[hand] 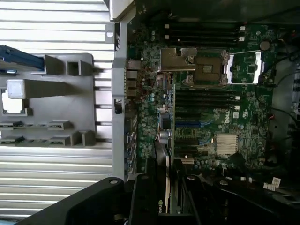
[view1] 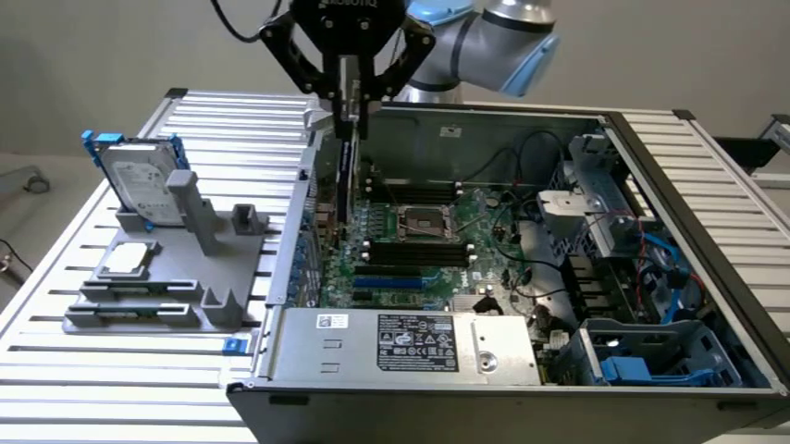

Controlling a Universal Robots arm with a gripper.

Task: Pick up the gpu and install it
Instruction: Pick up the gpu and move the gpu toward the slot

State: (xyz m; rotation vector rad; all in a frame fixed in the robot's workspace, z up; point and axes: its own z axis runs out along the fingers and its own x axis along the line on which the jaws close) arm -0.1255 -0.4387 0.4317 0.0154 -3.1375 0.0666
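Note:
My gripper (view1: pixel 350 92) hangs over the open computer case (view1: pixel 691 231), near its wall on the exterior view's left, and is shut on the gpu (view1: pixel 346 162). The card hangs upright and edge-on, a thin dark strip reaching down toward the green motherboard (view1: pixel 420 231). Its lower end is level with the board's near-wall edge, and I cannot tell whether it touches. In the wrist view the gpu (hand: pixel 161 183) shows as a black shroud edge between my gripper's (hand: pixel 164 206) dark fingers (hand: pixel 140 197), above the motherboard (hand: pixel 215 117) beside the case wall.
A grey holder stand (view1: pixel 161 268) sits on the slatted table (view1: pixel 74 370) at the exterior view's left, with a blue-framed hard drive (view1: pixel 139 180) standing in it. Inside the case are black memory slots (view1: pixel 420 252), the CPU socket (view1: pixel 423 220), cables (view1: pixel 543 277) and a labelled power supply (view1: pixel 408 342).

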